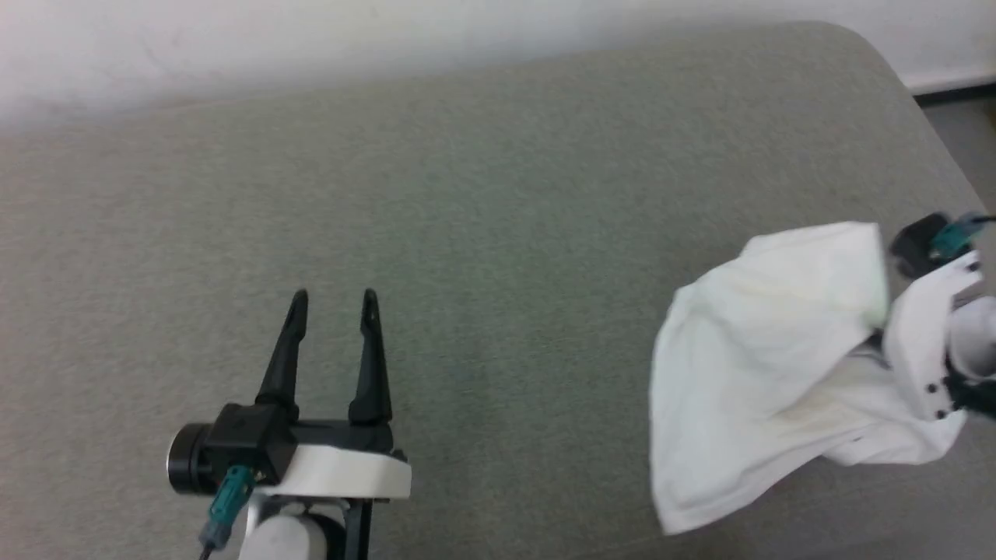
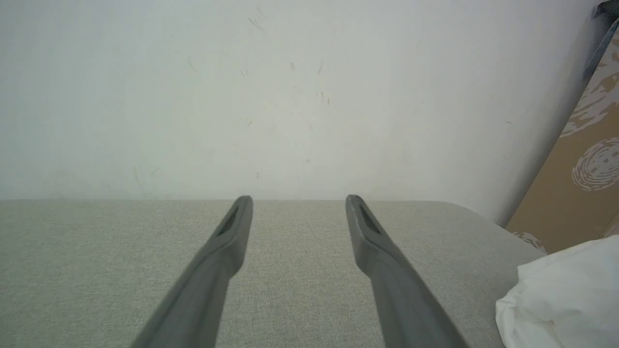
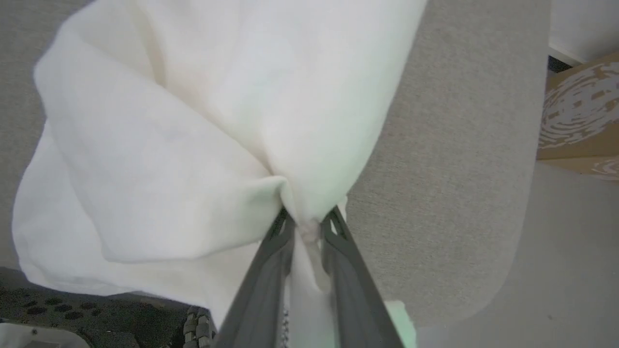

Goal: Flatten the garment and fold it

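Left arm: the left gripper is held well above the cushion at the lower left of the head view. Its fingers are level and point toward the wall. The jaws are spread wide with nothing between them.

Right arm: at the right edge of the head view, with the wrist partly behind cloth. The right gripper has its fingers drawn nearly together, pinching a gathered bunch of the garment.

Garment: white, thin and soft, bunched and draping in loose rounded folds from the pinch point. It is at the right end of the cushion near the rounded corner, well apart from the left gripper. Cannot tell whether its lower folds rest on the cushion.

Cushion: grey-green woven upholstery, flat and padded.

Surroundings: the wall is white and scuffed. A brown cardboard box with pale printed swirls stands beyond the cushion's right end.
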You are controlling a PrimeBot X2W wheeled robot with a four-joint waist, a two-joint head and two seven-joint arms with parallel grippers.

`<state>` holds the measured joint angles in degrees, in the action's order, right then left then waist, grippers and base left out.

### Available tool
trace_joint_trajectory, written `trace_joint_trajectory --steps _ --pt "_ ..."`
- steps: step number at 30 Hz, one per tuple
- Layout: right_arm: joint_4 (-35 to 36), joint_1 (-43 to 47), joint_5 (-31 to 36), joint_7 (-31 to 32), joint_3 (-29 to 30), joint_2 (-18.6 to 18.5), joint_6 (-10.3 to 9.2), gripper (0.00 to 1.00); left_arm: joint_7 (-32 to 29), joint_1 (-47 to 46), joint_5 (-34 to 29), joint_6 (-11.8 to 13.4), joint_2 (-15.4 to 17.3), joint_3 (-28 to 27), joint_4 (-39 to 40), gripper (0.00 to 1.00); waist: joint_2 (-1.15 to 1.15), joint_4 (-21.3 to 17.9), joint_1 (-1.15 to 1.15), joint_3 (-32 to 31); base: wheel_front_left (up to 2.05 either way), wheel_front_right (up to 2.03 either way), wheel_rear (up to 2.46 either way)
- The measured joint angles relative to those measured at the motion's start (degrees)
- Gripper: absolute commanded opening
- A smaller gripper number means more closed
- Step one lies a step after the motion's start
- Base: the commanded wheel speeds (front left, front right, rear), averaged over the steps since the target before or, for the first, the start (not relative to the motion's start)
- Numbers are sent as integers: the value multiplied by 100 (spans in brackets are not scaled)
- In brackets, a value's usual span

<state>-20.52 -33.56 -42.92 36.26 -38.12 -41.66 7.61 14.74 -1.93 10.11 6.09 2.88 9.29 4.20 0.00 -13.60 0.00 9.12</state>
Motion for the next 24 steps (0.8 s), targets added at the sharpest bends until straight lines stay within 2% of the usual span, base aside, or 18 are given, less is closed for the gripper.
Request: trace_joint_trajectory --steps 6,13,14,15,16,17,21,24 --pt "-592 -84 470 -481 659 -57 0 0 -1 -495 -291 -202 -1 88 -18 100 0 -357 0 414 0 0 0" --pt "-1658 -469 1084 -1791 1328 308 0 0 -1 -1020 -511 -338 -1 176 -86 100 0 -535 2 1109 0 0 0" --pt "-1819 -530 1134 -2009 1429 410 0 3 -1 -1068 -526 -354 -2 181 -100 100 0 -548 2 1204 0 0 0" --pt "-2013 -594 1240 -2205 1494 513 0 34 -1 -1111 -527 -360 -2 181 -125 100 0 -559 2 1296 0 0 0" --pt "-2210 -639 1345 -2383 1584 625 0 75 -1 -1131 -527 -361 -2 180 -149 100 0 -570 2 1376 0 0 0" --pt "-2419 -665 1407 -2540 1683 739 0 100 -1 -1137 -527 -371 -1 171 -171 100 0 -579 2 1450 0 0 0" --pt "-3148 -675 1736 -3189 2006 1009 0 100 -1 -1140 -526 -401 -2 124 -255 100 0 -603 3 1612 0 0 0" --pt "-3587 -658 2002 -3766 2335 1070 0 100 -1 -1129 -513 -401 -1 51 -289 100 0 -605 1 1553 0 0 0"
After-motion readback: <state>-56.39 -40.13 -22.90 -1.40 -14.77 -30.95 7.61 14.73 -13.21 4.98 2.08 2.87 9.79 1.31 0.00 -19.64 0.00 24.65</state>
